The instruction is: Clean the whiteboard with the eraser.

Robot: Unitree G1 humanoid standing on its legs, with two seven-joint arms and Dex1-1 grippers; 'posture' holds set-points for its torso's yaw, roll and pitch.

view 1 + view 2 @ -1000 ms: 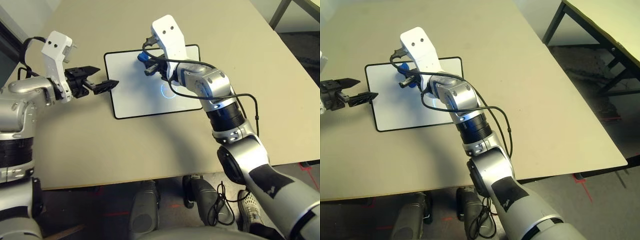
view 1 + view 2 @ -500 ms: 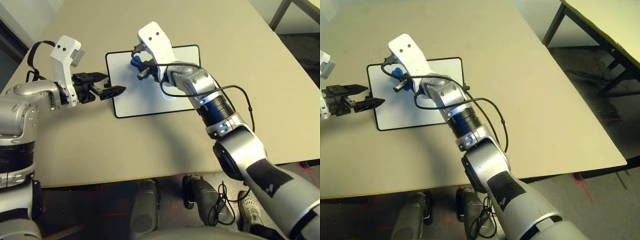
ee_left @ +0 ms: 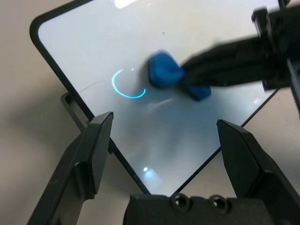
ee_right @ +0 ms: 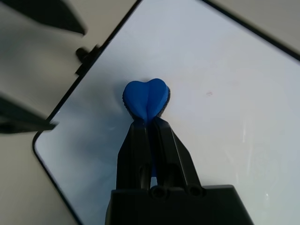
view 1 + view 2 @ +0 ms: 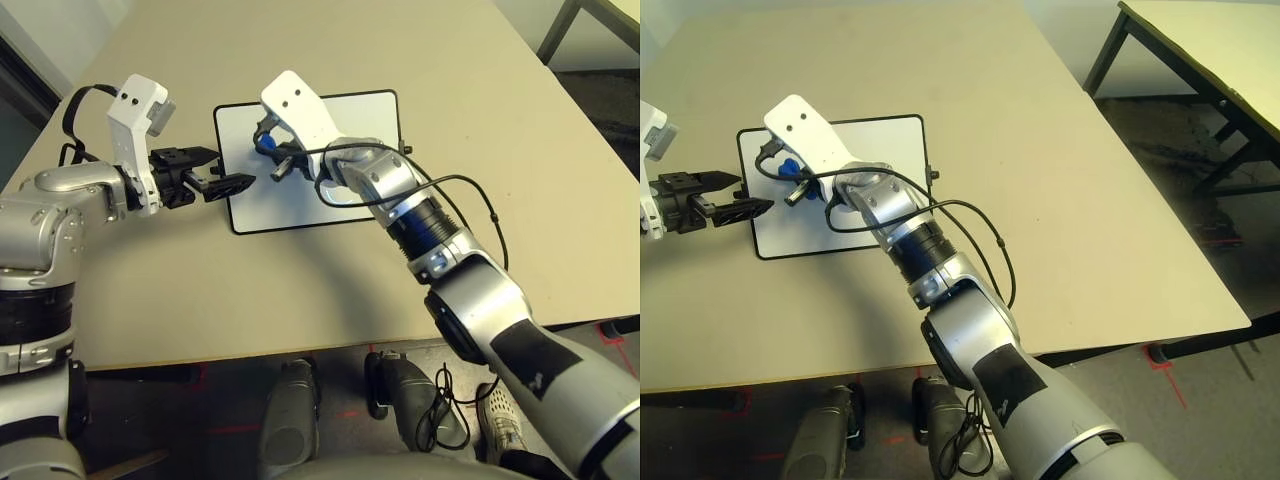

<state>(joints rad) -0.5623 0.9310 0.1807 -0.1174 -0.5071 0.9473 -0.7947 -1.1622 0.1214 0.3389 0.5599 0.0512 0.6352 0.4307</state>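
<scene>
Head-camera and wrist views of a tabletop wiping scene. The work surface is a large beige table [image 5: 300,290] with a matt, even top. On it, towards the far left of the robot's reach, stands the whiteboard [image 5: 350,150], its thin black frame and rounded corners held up off the table on a stand and a small black knob projecting from each side edge. A faint pale-blue curved mark [image 3: 126,89] shows on the white surface in the left wrist view, with soft reflections of room light near the board's edge.

The right gripper [image 4: 149,123] reaches across the board's left part, its two black fingers pressed tightly together on the eraser [image 4: 146,99], a bright blue block pinched in the middle by the grip. The eraser's free end sits on or just over the white surface near the board's left edge; contact cannot be told. A black cable loops along the silver right forearm.

The left gripper [image 5: 228,182] hangs just beside the board's left edge, with its fingertips reaching over it, its fingers spread wide apart and holding nothing. In its wrist view the eraser lies between and beyond the two fingers.

To the right, past the table's edge, a dark floor [image 5: 1160,120] is visible with the black legs and pale top of a second table [image 5: 1210,45].
</scene>
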